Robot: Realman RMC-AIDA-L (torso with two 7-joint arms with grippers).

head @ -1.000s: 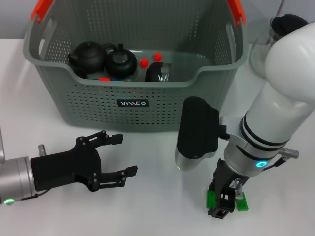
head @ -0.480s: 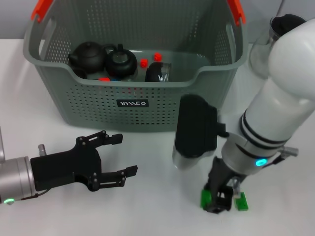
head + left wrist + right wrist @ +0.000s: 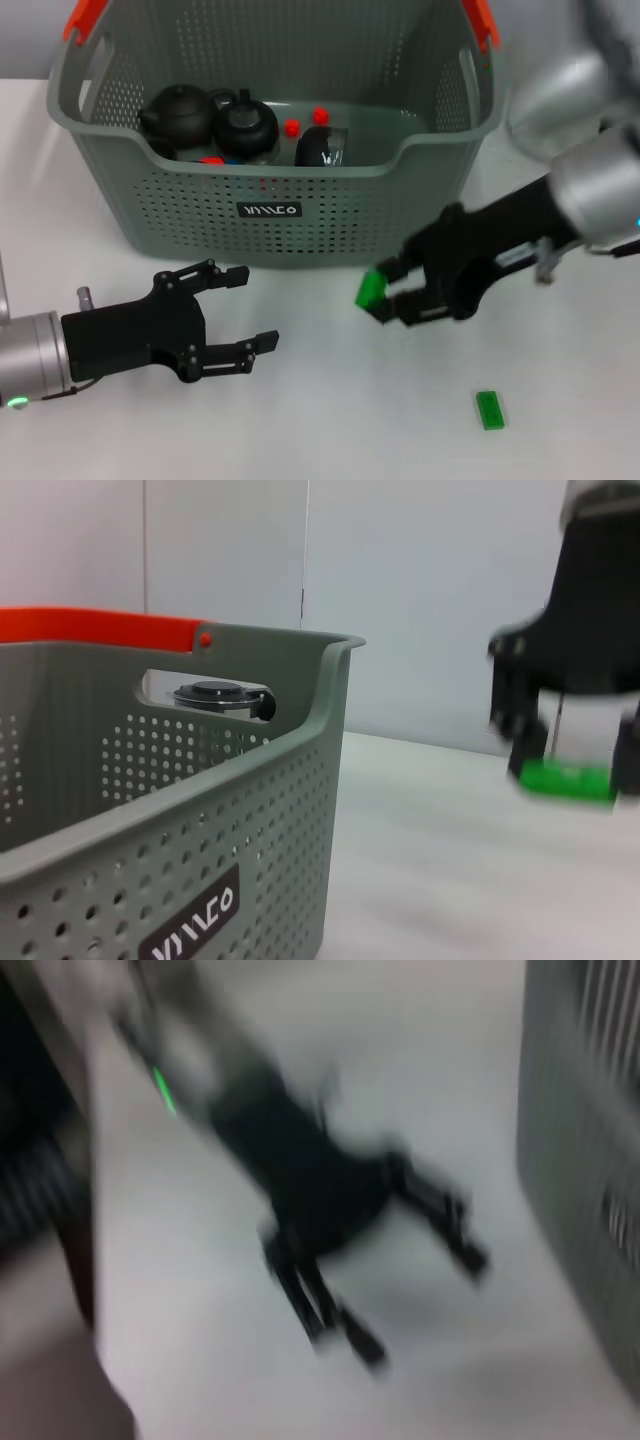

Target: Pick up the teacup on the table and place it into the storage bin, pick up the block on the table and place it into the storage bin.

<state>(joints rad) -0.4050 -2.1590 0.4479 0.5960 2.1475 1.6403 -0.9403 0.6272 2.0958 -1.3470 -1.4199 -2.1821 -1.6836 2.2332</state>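
The grey-green storage bin (image 3: 270,215) stands at the back middle of the table, and its wall (image 3: 180,850) takes up the left half of the left wrist view. A dark teacup (image 3: 322,147) lies inside it beside two black teapots (image 3: 178,112). My right gripper (image 3: 387,295) hovers above the table just in front of the bin's right part, shut on a green block (image 3: 371,290). The left wrist view shows that gripper (image 3: 572,760) and its block (image 3: 568,781) in the air. A second green block (image 3: 490,410) lies on the table at the front right. My left gripper (image 3: 235,315) stays open at the front left.
Small red pieces (image 3: 292,127) also lie in the bin. A glass teapot (image 3: 528,112) stands to the right of the bin, partly hidden by my right arm. The right wrist view is smeared and shows the left gripper (image 3: 330,1230) and the bin wall (image 3: 585,1160).
My right gripper has risen from the front right of the table with one green block and swung left toward the bin. The other green block stayed on the table. The left arm held still.
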